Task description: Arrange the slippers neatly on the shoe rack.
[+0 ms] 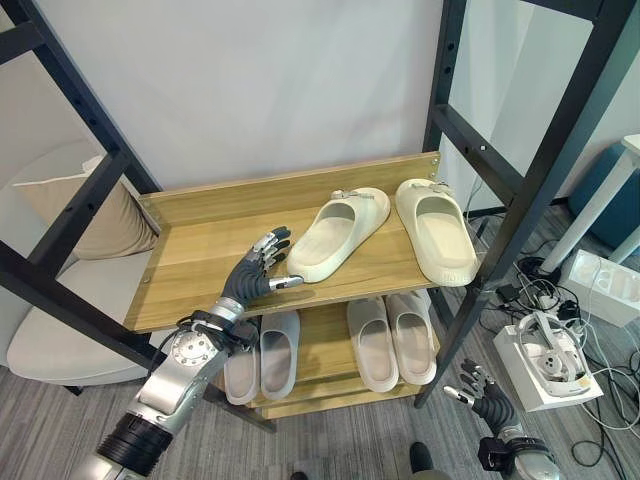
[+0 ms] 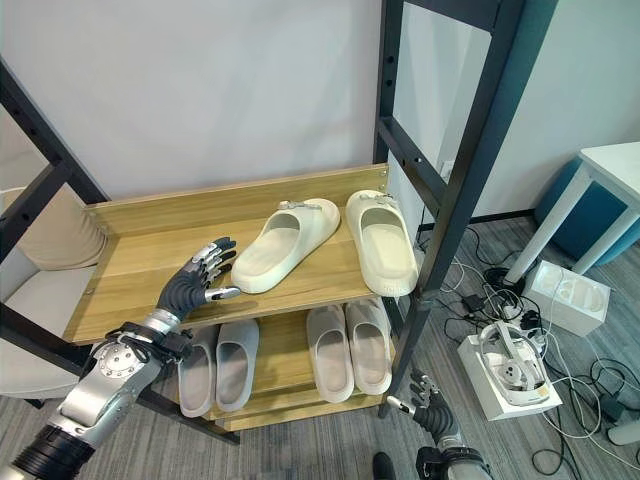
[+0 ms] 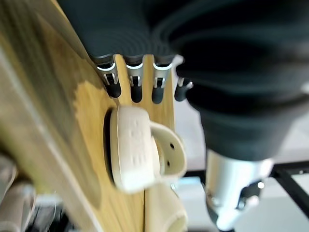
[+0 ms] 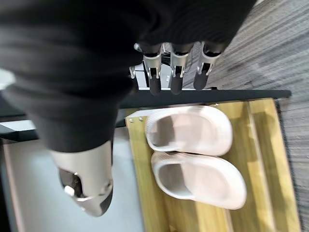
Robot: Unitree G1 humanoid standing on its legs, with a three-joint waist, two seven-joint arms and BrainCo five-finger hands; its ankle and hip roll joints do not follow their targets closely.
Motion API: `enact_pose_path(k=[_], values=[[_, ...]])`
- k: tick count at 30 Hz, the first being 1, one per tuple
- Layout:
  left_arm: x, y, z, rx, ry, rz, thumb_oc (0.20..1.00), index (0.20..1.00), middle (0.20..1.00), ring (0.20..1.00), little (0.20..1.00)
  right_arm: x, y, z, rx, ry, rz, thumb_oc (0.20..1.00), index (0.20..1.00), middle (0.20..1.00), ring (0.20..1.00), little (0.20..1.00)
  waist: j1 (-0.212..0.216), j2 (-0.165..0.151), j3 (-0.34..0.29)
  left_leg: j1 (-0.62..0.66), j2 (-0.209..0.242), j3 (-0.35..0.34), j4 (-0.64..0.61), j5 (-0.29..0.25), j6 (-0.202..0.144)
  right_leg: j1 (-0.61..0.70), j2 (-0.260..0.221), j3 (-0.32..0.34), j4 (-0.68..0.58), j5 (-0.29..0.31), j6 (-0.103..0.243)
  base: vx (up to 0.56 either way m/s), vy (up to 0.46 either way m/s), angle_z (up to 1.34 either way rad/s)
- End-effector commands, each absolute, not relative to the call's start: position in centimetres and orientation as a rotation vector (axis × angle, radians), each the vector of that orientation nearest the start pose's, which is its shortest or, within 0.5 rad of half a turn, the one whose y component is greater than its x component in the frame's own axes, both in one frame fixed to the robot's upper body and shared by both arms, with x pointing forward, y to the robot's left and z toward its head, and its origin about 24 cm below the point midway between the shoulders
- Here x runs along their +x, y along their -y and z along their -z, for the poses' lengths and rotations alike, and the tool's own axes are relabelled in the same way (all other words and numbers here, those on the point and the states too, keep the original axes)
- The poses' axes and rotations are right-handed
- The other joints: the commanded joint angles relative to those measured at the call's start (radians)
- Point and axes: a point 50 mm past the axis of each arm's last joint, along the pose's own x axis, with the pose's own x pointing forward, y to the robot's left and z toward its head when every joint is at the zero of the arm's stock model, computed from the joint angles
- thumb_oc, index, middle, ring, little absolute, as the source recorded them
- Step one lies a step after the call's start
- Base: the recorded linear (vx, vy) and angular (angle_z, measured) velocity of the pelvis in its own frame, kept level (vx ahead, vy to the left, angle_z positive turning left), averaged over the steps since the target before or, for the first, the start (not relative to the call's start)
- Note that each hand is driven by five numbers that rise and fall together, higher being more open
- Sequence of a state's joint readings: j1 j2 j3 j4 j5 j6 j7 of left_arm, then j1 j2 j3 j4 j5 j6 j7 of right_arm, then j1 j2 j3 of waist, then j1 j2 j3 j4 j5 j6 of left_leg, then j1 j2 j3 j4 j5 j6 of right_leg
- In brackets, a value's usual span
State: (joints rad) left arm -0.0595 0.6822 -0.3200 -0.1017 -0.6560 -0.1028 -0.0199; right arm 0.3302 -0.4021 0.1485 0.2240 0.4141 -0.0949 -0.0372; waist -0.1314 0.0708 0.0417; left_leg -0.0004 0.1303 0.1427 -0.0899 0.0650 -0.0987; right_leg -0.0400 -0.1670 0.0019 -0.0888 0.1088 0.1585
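Left hand (image 1: 257, 270): fingers were loose, holding nothing, just beside the crooked slipper (image 1: 337, 233).
Fix: you'd nudge its heel sideways — parallel to its mate (image 1: 439, 229).
Right hand (image 1: 484, 395): relaxed, empty, low by the floor.

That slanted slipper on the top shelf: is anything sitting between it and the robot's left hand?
Nothing visible does. The left hand hovers open over the top shelf, and bare wood lies between its fingertips and the heel of the slanted slipper. The other cream slipper lies on that slipper's far side, away from the hand.
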Motion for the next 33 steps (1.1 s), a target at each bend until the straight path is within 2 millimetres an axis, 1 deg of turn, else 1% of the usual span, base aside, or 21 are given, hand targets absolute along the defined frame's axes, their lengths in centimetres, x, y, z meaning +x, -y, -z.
enact_pose_path(k=[1,2,3,5,11,13,15,16,17,22,25,26,27,29,30,32,33], values=[[25.9,-17.6,-8.4,-0.053,-0.002,0.454,1.000,1.000,1.000,1.000,1.000,17.9,21.9,2.8,0.034,-0.333,0.016,1.000,1.000,1.000,1.000,1.000,-0.005,-0.032,0.040,0.029,-0.013,-0.023,0.003,-0.072,0.012,0.030,-0.005,-0.024,0.002,-0.060,0.028,0.00,0.000,0.00],[25.9,-17.2,-8.4,-0.067,-0.004,0.464,1.000,1.000,1.000,1.000,1.000,17.9,21.8,2.7,0.036,-0.331,0.011,1.000,1.000,1.000,1.000,1.000,-0.005,-0.032,0.040,0.028,-0.014,-0.024,0.003,-0.072,0.012,0.031,-0.005,-0.023,0.002,-0.061,0.028,0.00,0.000,0.00],[25.8,-16.1,-8.5,-0.098,-0.002,0.500,1.000,1.000,1.000,1.000,1.000,18.0,21.8,2.6,0.042,-0.325,0.005,1.000,1.000,1.000,1.000,1.000,-0.008,-0.034,0.040,0.028,-0.014,-0.024,0.003,-0.071,0.013,0.030,-0.005,-0.023,0.002,-0.061,0.027,0.00,0.000,0.00],[25.9,-14.6,-8.3,-0.129,-0.004,0.533,1.000,1.000,1.000,1.000,1.000,18.1,21.7,2.5,0.047,-0.324,0.002,1.000,1.000,1.000,1.000,1.000,-0.011,-0.036,0.040,0.028,-0.014,-0.024,0.003,-0.072,0.013,0.029,-0.006,-0.024,0.002,-0.062,0.027,0.00,0.000,0.00],[27.8,-9.1,-8.5,-0.222,0.026,0.578,1.000,1.000,1.000,1.000,1.000,19.3,20.5,2.8,0.059,-0.323,0.005,1.000,1.000,1.000,1.000,1.000,-0.023,-0.042,0.042,0.024,-0.016,-0.027,0.003,-0.072,0.017,0.026,-0.006,-0.021,0.002,-0.063,0.025,0.00,0.001,0.01],[28.5,-7.7,-9.0,-0.236,0.037,0.583,1.000,1.000,1.000,1.000,1.000,19.6,20.3,2.8,0.062,-0.322,0.014,1.000,1.000,1.000,1.000,1.000,-0.028,-0.042,0.044,0.022,-0.016,-0.028,0.003,-0.072,0.017,0.023,-0.006,-0.021,0.002,-0.062,0.024,0.00,0.000,0.00],[29.0,-5.9,-10.1,-0.252,0.070,0.610,1.000,1.000,1.000,1.000,1.000,19.8,20.0,2.9,0.065,-0.325,0.026,1.000,1.000,1.000,1.000,1.000,-0.037,-0.044,0.046,0.020,-0.017,-0.027,0.003,-0.074,0.018,0.020,-0.007,-0.017,0.002,-0.062,0.024,-0.01,-0.010,0.03],[29.0,-5.9,-10.1,-0.252,0.070,0.610,1.000,1.000,1.000,1.000,1.000,19.8,20.1,2.9,0.065,-0.324,0.026,1.000,1.000,1.000,1.000,1.000,-0.036,-0.044,0.046,0.020,-0.017,-0.026,0.003,-0.074,0.018,0.020,-0.007,-0.017,0.002,-0.062,0.024,0.00,0.000,0.00],[29.1,-4.9,-10.8,-0.257,0.093,0.636,1.000,1.000,1.000,1.000,1.000,19.8,20.0,2.9,0.071,-0.322,0.029,1.000,1.000,1.000,1.000,1.000,-0.043,-0.045,0.047,0.020,-0.016,-0.026,0.003,-0.074,0.018,0.017,-0.006,-0.015,0.002,-0.062,0.025,0.00,0.000,0.00],[29.2,-4.1,-11.3,-0.248,0.109,0.658,1.000,1.000,1.000,1.000,1.000,19.5,20.1,3.0,0.074,-0.326,0.034,1.000,1.000,1.000,1.000,1.000,-0.051,-0.045,0.047,0.023,-0.013,-0.021,0.003,-0.075,0.017,0.018,-0.005,-0.013,0.002,-0.063,0.025,0.00,0.000,0.00],[29.4,-4.6,-11.2,-0.227,0.111,0.631,1.000,1.000,1.000,1.000,1.000,19.6,20.2,2.9,0.079,-0.324,0.042,1.000,1.000,1.000,1.000,1.000,-0.051,-0.044,0.047,0.024,-0.012,-0.021,0.003,-0.074,0.017,0.019,-0.005,-0.013,0.002,-0.063,0.025,0.00,0.000,0.00],[29.6,-5.3,-11.2,-0.199,0.122,0.606,1.000,1.000,1.000,1.000,1.000,19.7,20.1,3.0,0.081,-0.323,0.047,1.000,1.000,1.000,1.000,1.000,-0.048,-0.044,0.046,0.024,-0.012,-0.021,0.003,-0.074,0.017,0.020,-0.006,-0.013,0.002,-0.063,0.024,0.00,0.000,0.00],[29.6,-5.3,-11.2,-0.199,0.122,0.606,1.000,1.000,1.000,1.000,1.000,19.7,20.1,3.0,0.081,-0.323,0.046,1.000,1.000,1.000,1.000,1.000,-0.048,-0.044,0.046,0.024,-0.012,-0.021,0.003,-0.074,0.017,0.020,-0.006,-0.013,0.002,-0.063,0.024,0.00,0.000,0.00],[30.1,-7.7,-11.0,-0.160,0.146,0.487,1.000,1.000,1.000,1.000,1.000,20.1,20.1,3.0,0.094,-0.318,0.061,1.000,1.000,1.000,1.000,1.000,-0.032,-0.046,0.042,0.024,-0.013,-0.026,0.003,-0.072,0.017,0.025,-0.006,-0.019,0.002,-0.066,0.022,0.00,0.000,0.00],[30.1,-7.7,-11.0,-0.160,0.146,0.486,1.000,1.000,1.000,1.000,1.000,20.1,20.1,3.0,0.094,-0.318,0.061,1.000,1.000,1.000,1.000,1.000,-0.033,-0.046,0.042,0.024,-0.013,-0.026,0.003,-0.072,0.017,0.025,-0.006,-0.020,0.002,-0.066,0.022,0.00,0.000,0.00],[30.5,-9.8,-11.3,-0.153,0.180,0.379,1.000,1.000,1.000,1.000,1.000,20.7,19.8,2.9,0.101,-0.305,0.068,1.000,1.000,1.000,1.000,1.000,-0.020,-0.048,0.038,0.024,-0.013,-0.031,0.003,-0.070,0.018,0.029,-0.008,-0.026,0.002,-0.068,0.019,0.00,0.000,0.00],[30.6,-10.3,-11.5,-0.155,0.196,0.343,1.000,1.000,1.000,1.000,1.000,21.0,19.8,2.8,0.102,-0.298,0.073,1.000,1.000,1.000,1.000,1.000,-0.014,-0.049,0.036,0.023,-0.014,-0.033,0.003,-0.070,0.018,0.031,-0.008,-0.029,0.002,-0.069,0.019,0.00,0.000,0.00]])
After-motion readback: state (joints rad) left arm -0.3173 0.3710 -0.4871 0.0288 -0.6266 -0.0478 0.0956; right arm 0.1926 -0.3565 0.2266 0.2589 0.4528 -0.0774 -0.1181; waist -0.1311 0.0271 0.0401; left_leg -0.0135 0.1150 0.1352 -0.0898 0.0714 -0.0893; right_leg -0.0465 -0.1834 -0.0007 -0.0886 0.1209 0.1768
